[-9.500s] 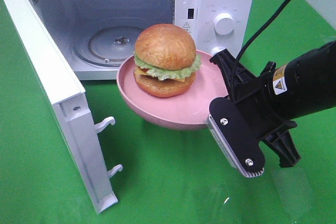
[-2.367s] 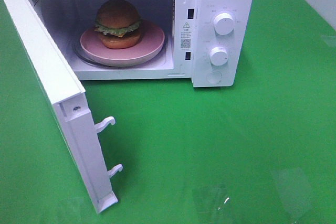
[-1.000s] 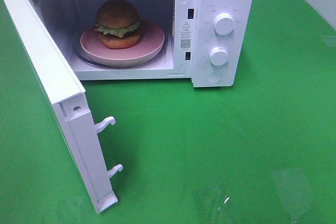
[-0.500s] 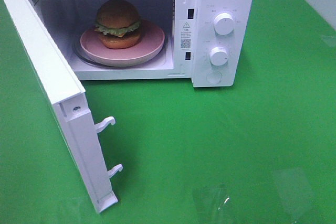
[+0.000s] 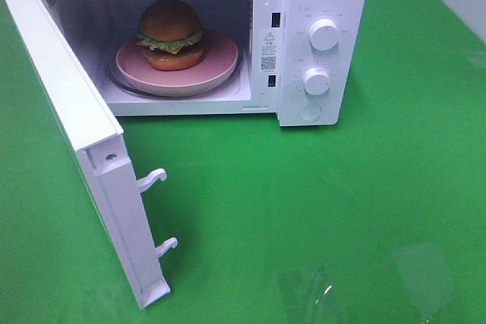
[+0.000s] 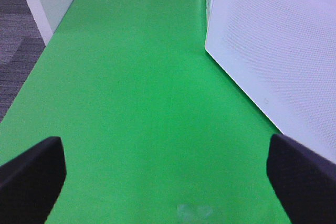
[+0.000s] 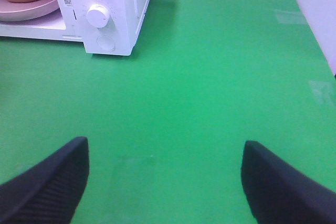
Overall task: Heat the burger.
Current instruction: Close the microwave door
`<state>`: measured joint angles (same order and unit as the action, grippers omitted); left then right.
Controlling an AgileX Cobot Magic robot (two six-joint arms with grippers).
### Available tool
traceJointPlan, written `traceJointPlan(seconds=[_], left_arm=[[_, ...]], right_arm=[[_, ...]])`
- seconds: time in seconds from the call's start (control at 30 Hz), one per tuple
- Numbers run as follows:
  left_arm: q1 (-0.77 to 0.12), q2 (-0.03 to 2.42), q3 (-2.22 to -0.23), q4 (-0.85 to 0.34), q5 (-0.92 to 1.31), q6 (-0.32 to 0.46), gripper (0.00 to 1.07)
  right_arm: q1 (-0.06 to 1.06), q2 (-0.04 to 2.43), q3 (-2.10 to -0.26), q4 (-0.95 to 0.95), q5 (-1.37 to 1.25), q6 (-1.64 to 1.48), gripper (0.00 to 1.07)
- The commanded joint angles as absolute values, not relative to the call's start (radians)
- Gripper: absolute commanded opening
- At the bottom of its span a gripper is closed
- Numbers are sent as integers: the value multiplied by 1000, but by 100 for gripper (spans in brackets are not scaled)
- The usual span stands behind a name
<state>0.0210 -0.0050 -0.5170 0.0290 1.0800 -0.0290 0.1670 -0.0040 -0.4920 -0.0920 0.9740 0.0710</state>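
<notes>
A white microwave [image 5: 319,5] is seen standing on the green worktop [image 5: 342,210], with its door [image 5: 68,127] swung wide open on the left-hand side, so that the cavity is exposed. Inside the cavity a pinkish-red round plate [image 5: 220,62] is seated on the glass turntable [image 5: 112,81], and the burger [image 5: 170,32] is found resting on that plate, somewhat left of the plate's centre. The burger is made up of a domed brown bun, a green lettuce frill with a yellow layer below it, and a lower bun; it is upright. Nothing else is held by the plate or the cavity. Two white latch hooks [image 5: 152,180] are carried on the door's free edge. On the control panel two round knobs [image 5: 324,34] are stacked one above the other, with a round button [image 5: 308,111] beneath them. Neither arm is shown in the high view. In the left wrist view the left jaws are seen spread wide apart over bare green worktop, with a white, finely dotted panel [image 6: 273,51] beside them; nothing is gripped. In the right wrist view the right jaws are likewise held apart and empty, well clear of the microwave's front.
</notes>
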Motion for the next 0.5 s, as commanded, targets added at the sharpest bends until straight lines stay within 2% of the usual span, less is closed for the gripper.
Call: traceJointPlan(seconds=[0.03, 0.5], left_arm=[[22, -20, -516, 32, 1066, -29, 98], [22, 2, -547, 19, 1019, -34, 95]], right_arm=[[163, -32, -491, -98, 962, 79, 76], [163, -32, -491, -98, 962, 79, 76]])
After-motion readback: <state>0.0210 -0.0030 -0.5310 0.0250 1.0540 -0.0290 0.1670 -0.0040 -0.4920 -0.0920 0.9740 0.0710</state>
